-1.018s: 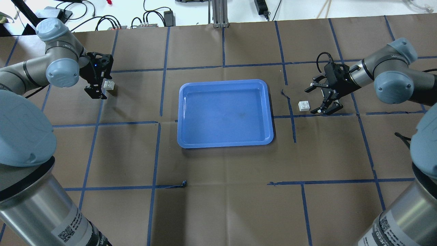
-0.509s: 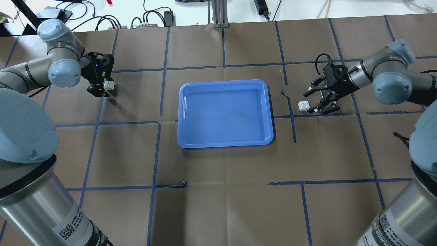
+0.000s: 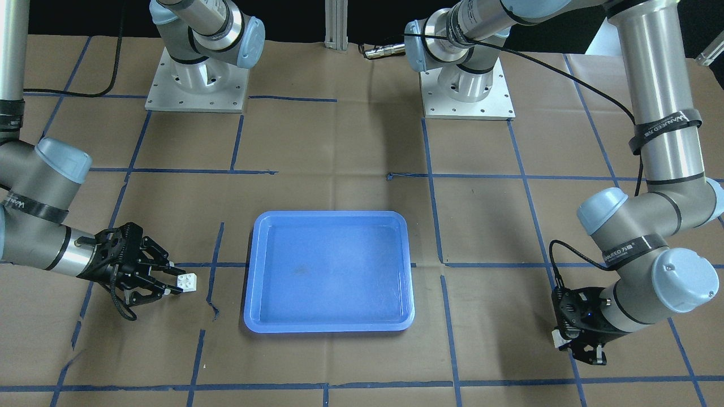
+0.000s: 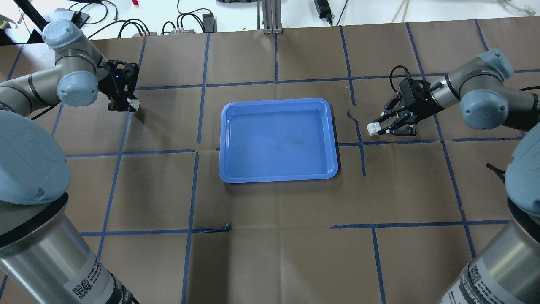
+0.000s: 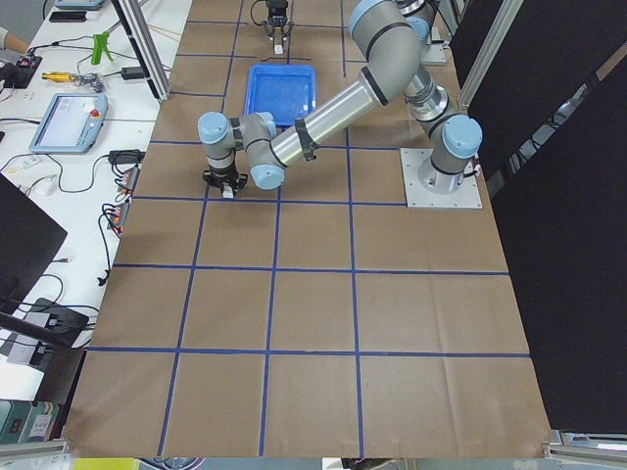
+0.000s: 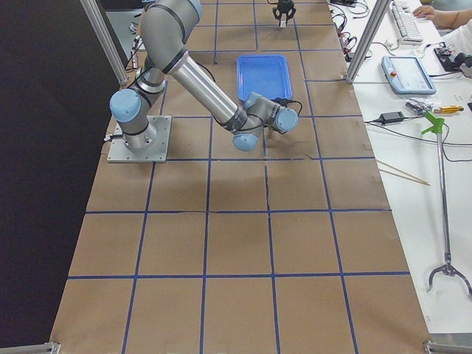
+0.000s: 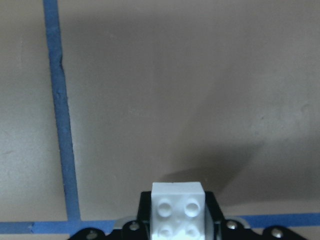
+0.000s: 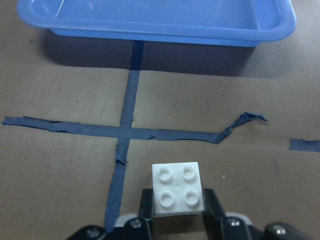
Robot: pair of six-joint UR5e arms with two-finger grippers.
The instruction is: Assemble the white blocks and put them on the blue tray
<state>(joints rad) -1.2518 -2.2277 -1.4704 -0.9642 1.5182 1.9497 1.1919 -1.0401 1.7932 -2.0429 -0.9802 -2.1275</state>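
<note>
The blue tray (image 4: 278, 141) lies empty at the table's middle; it also shows in the front view (image 3: 328, 271) and the right wrist view (image 8: 150, 22). My left gripper (image 4: 126, 104) is shut on one white block (image 4: 134, 102), studs up, left of the tray; the left wrist view shows this block (image 7: 177, 212) between the fingers. My right gripper (image 4: 379, 127) is closing on the other white block (image 4: 372, 128), right of the tray, low over the paper. The right wrist view shows that block (image 8: 177, 189) between the fingers, studs up.
Brown paper with blue tape lines (image 4: 198, 84) covers the table. A torn tape end (image 8: 245, 120) sits between the right block and the tray. Cables and power bricks (image 4: 185, 23) lie beyond the far edge.
My right gripper slid left around its white block and is closing from wide open. My left gripper closed on its block and shifted slightly toward the far side.
</note>
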